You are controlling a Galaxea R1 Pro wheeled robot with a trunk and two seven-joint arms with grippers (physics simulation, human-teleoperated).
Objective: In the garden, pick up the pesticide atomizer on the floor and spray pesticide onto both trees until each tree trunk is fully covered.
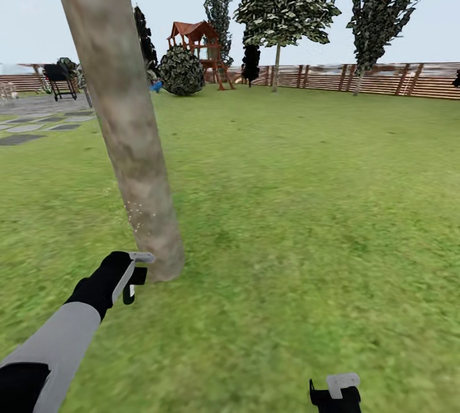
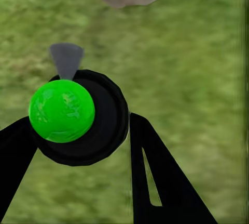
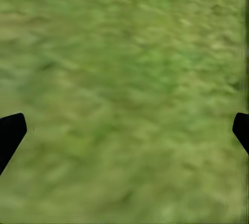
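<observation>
Left gripper (image 2: pixel 78 146) clamped on the pesticide atomizer (image 2: pixel 78 117), aimed at the foot of the near tree trunk (image 1: pixel 121 119). Probably light, rigid, slick plastic (best held round the body). Right gripper (image 3: pixel 124 130) spread wide over lawn (image 3: pixel 124 52).

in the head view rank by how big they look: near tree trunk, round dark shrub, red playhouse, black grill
1. Tree trunk, largest, though it is nearest the camera.
2. and 3. Round dark shrub and red playhouse look alike in size.
4. Black grill, smallest.
</observation>
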